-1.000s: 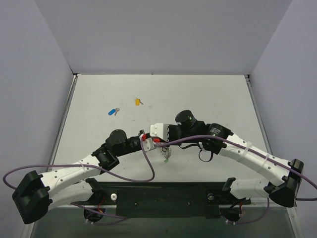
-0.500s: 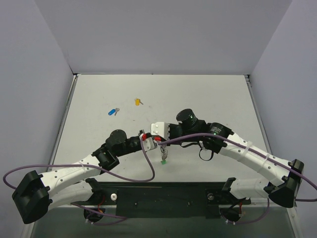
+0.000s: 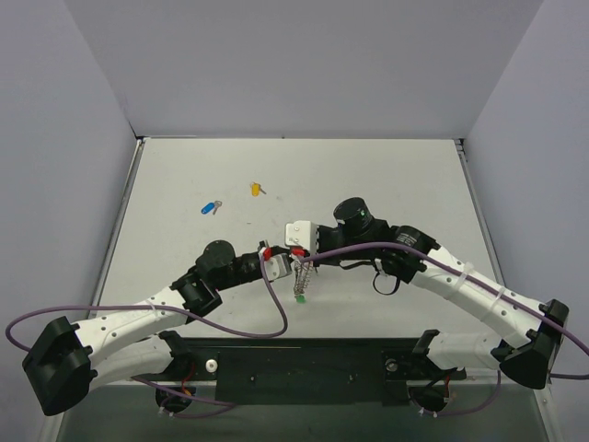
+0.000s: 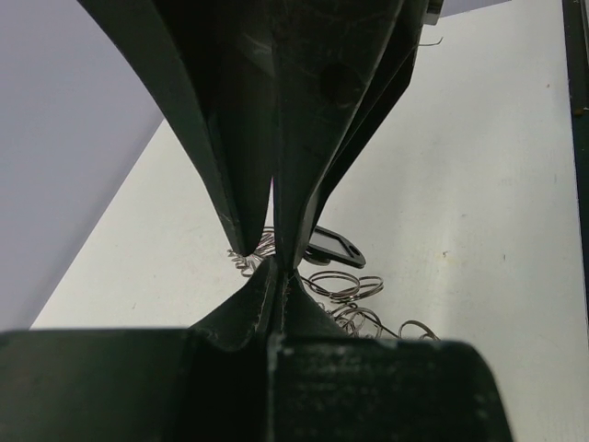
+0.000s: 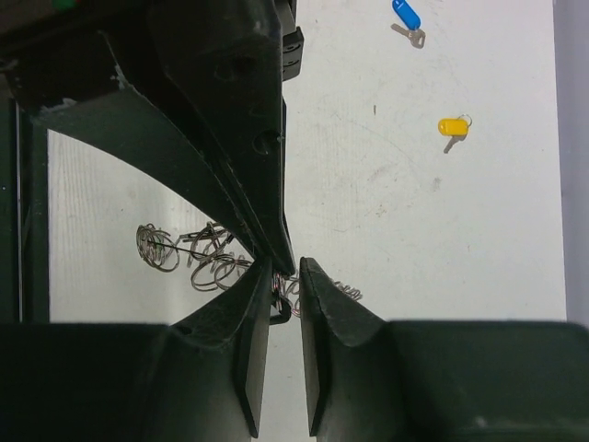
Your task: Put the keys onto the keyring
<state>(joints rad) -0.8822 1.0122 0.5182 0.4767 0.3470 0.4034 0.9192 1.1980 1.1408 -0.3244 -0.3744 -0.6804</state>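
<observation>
The keyring is a tangle of thin wire coils hanging over the table's near middle, with a green key dangling at its lower end. My left gripper is shut on the keyring's upper coils, its jaws pressed together. From the right, my right gripper meets it tip to tip. Its fingertips stand a little apart around the wire beside the left gripper's fingers. The loose coils trail off toward the table's near edge. A blue key and a yellow key lie on the table.
The blue key and yellow key lie well beyond both grippers, toward the table's far left. Purple cables run along both arms. A black mounting bar spans the near edge between the arm bases.
My right gripper's jaws have parted slightly and its wrist has shifted a little to the right. The green key has swung lower and to the left. The left gripper keeps its hold.
</observation>
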